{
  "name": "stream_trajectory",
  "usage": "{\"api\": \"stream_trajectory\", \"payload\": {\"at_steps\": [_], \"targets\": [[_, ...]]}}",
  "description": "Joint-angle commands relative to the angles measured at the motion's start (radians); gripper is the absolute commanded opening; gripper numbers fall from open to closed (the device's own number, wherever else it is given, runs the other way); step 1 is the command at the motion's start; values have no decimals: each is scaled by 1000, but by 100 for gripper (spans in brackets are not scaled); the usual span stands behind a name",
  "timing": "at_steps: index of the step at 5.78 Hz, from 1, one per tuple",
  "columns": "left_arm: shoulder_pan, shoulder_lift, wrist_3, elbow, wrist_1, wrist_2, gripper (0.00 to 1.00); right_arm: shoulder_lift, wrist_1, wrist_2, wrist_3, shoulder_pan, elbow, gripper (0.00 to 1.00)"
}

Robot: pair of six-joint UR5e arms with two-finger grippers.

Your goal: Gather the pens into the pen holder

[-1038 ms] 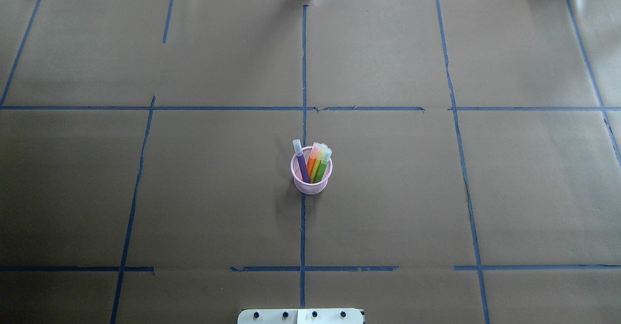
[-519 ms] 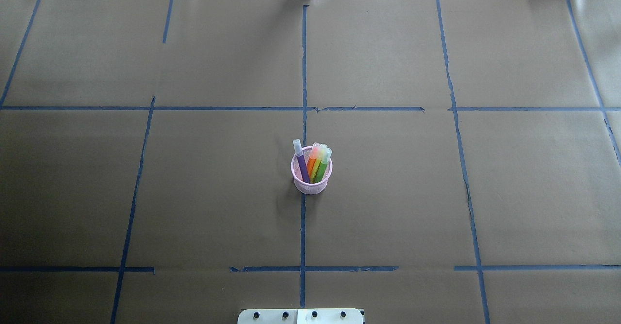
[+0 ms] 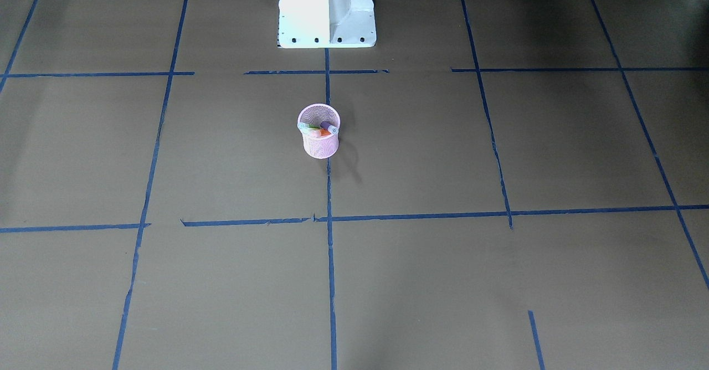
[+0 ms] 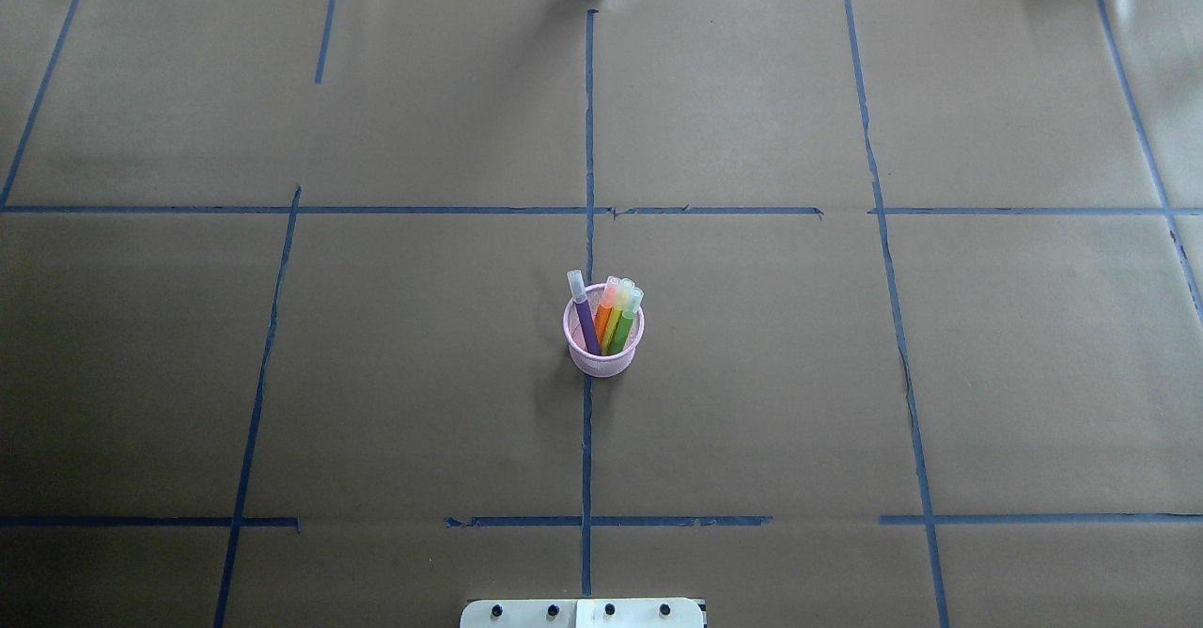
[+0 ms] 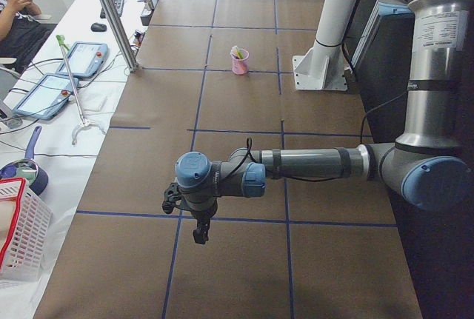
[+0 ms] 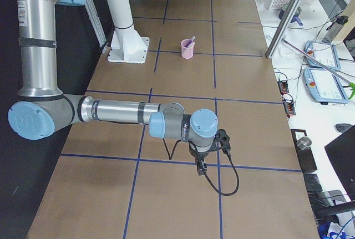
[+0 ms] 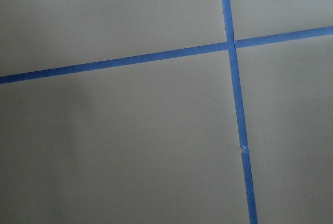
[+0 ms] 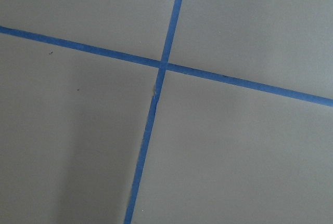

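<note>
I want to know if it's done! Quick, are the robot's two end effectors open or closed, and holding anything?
Left end effector: cannot be told, it shows only from the side.
Right end effector: cannot be told, same reason.

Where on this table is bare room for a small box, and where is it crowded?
Almost all the table is bare: patches on both sides of the pen holder, beyond it to the far edge, and between it and the robot base. Only the holder, full of pens, is crowded. The left arm and right arm overhang the table ends.
</note>
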Motion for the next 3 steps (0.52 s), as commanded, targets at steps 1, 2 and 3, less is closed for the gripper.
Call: {"api": "stream_trajectory", "payload": {"at_steps": [1,2,3], "targets": [[0,-1,0,1,1,0,100,-3,9,1,54,-2,0,100],[0,-1,0,1,1,0,100,-3,11,4,86,-2,0,100],[0,-1,0,2,1,0,100,-3,9,2,88,-2,-2,100]]}}
